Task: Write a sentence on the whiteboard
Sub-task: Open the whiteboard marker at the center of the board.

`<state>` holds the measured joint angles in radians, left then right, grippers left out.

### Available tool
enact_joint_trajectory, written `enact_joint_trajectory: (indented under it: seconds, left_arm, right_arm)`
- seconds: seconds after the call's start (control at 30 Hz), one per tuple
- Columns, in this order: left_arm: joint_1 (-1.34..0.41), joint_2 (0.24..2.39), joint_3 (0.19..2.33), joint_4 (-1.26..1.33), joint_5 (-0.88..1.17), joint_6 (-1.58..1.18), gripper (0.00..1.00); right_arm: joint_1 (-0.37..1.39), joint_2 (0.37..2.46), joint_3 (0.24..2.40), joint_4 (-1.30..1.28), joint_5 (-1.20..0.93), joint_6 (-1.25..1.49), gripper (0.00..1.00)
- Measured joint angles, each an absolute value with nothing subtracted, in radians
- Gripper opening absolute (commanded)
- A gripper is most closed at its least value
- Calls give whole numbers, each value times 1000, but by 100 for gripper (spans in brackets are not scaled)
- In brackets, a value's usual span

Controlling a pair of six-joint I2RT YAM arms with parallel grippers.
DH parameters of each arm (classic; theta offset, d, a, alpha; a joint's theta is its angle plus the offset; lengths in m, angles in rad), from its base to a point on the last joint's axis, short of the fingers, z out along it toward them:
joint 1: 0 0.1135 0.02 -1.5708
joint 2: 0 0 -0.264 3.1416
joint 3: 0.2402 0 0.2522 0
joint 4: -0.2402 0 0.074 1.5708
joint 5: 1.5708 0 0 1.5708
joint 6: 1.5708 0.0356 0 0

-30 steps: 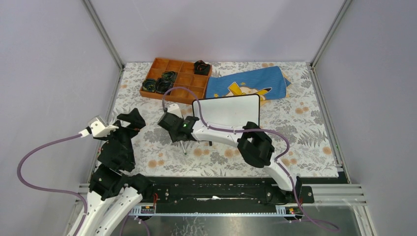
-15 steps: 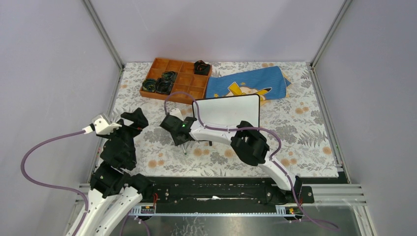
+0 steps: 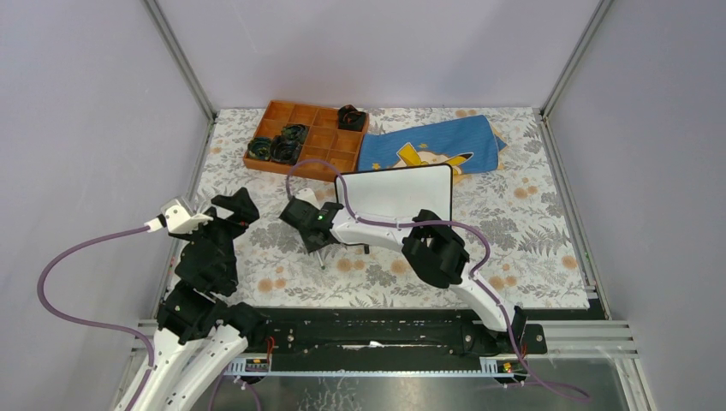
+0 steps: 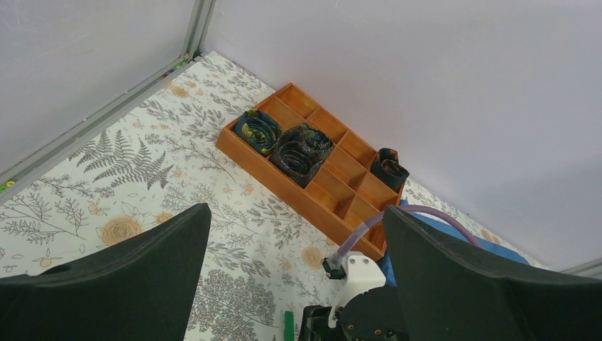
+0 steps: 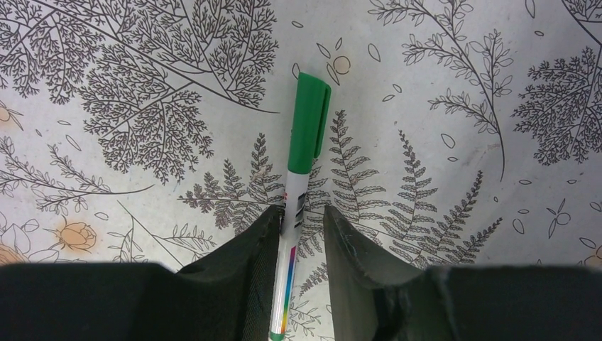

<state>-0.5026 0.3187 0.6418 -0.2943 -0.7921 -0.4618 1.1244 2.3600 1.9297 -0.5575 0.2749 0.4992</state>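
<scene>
Status: early, writing not started. The whiteboard (image 3: 395,193) stands propped at the middle of the counter (image 3: 531,223), toward the far edge, just in front of the blue cloth (image 3: 432,145). In the top view its face reads blank white, with no writing on it. The marker (image 5: 310,121) lies flat on the counter, nearer the near edge than the board and off the board's left side. Its green cap is on and points away from the wrist. The right claw (image 5: 302,211) is low over the marker with its fingers straddling the white barrel. They are narrowly apart: the left finger looks to be touching the barrel, and a sliver of counter shows between the barrel and the right finger, so you should not log this as a grip yet. The left claw (image 4: 294,208) hangs over the left side of the counter, fingers wide apart with nothing between them, facing the orange tray (image 3: 295,168) at the far left corner. Judged remaining: close on the barrel, lift, get the cap off (likely a job for your left arm), then write every word. Watch for the barrel rolling as the fingers close.
</scene>
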Motion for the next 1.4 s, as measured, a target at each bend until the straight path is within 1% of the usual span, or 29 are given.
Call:
enact_joint_trajectory:
  seconds: [0.07,0.17,0.43,0.57,1.07,1.27,1.4]
  left_arm:
    - [-502,319,642,-294,-792,-462,99]
    - [-503,319,642,-294,-792,-462,99]
    - [-503,319,642,-294,-790,-462,99]
    - [-503,319,642,-294,-787,-462,99]
    - [-503,325,642,-295,-766,-470,99]
    - [-503,342,642,-295,-762,-476,99]
    - [-503,351,642,-292,-739,-474,99]
  right_arm:
    - [1124,2360,1930,-558,274,495,34]
    - [1123,2360,1927,-558,270,492,30]
    - [1119,2359,1925,-558,266,491,12]
    - [1119,2357,1923,-557,265,491,1]
    - [1119,2323,1909,-571,242,490,0]
    - [1119,2210,1858,-545,241,487,0]
    - [1119,2096,1787,-479,220,483,0]
